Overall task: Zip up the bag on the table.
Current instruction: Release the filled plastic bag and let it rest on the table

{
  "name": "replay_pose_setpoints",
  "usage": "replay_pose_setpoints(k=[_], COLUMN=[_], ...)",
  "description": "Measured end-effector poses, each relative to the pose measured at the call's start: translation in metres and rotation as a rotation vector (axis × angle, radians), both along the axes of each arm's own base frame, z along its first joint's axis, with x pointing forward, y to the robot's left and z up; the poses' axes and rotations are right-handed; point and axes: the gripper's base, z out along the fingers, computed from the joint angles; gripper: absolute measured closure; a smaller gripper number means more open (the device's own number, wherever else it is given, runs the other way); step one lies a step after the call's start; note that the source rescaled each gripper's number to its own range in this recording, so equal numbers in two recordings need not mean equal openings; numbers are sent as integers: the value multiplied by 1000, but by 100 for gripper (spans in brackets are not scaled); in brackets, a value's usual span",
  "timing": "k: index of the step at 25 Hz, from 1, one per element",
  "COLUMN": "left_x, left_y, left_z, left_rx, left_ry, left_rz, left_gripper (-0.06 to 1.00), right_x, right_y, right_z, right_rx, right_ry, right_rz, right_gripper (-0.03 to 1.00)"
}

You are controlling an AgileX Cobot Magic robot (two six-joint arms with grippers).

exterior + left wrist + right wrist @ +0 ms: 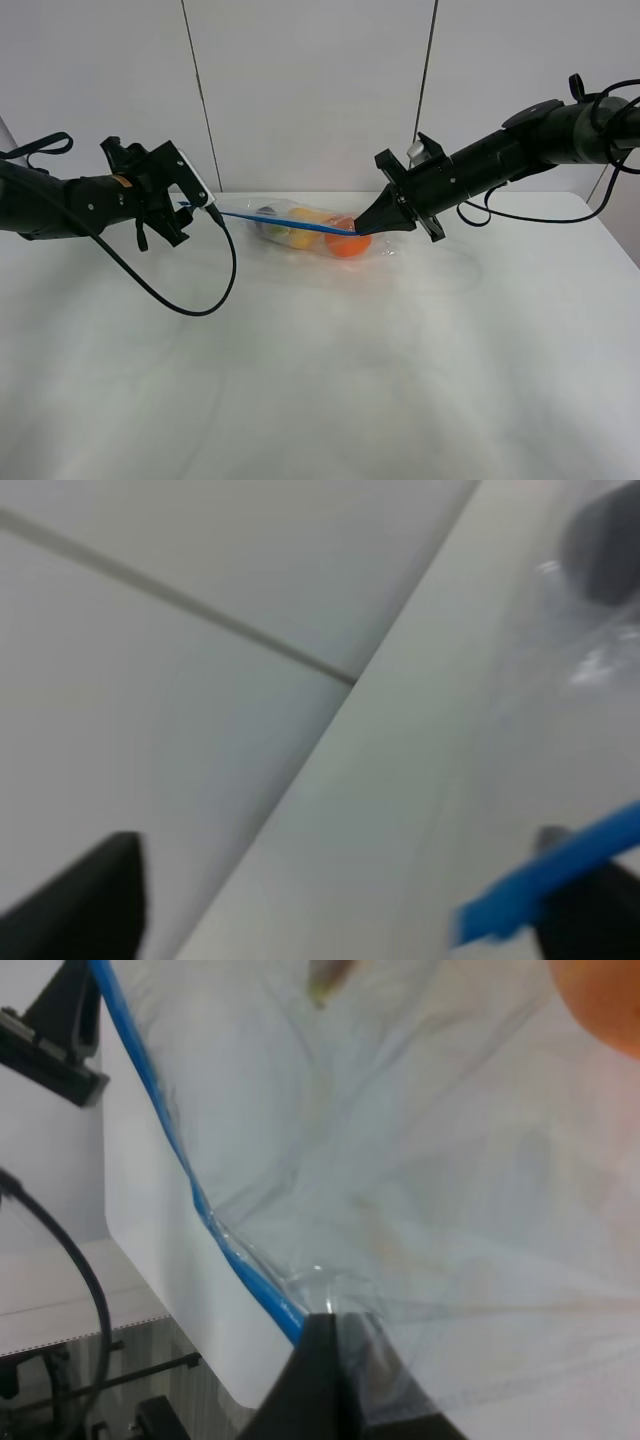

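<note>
Two arms angle inward; right claw (360, 229) pinches the bag (250, 216).

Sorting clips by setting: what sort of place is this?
Probably a robotics lab bench: a bare white table, a plain panelled wall, and two cabled black arms at a bag of fruit.

The bag (300, 232) is clear, crinkly, glossy plastic on the smooth matt white table (320, 380).
</note>
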Motion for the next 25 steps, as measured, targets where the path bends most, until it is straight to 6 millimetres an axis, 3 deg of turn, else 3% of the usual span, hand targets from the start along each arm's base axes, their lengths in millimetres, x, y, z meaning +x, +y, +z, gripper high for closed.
replay_pose_setpoints(k=[5, 11, 16, 25], left_x=[3, 2, 5, 21], left_y=[35, 56, 59, 44], left_z=[0, 0, 1, 22], left_rx=[-88, -358, -488, -605], left_ry=[-2, -11, 27, 346], left_rz=[129, 331, 405, 391], left_gripper=[-5, -6, -6, -6], right_x=[0, 0, 0, 0], right_y=[0, 0, 0, 0], right_z=[0, 0, 0, 0], right_rx=[0, 0, 0, 0], right_ry=[1, 1, 1, 1], right_rz=[1, 1, 1, 1], right_gripper=[97, 97, 97, 97])
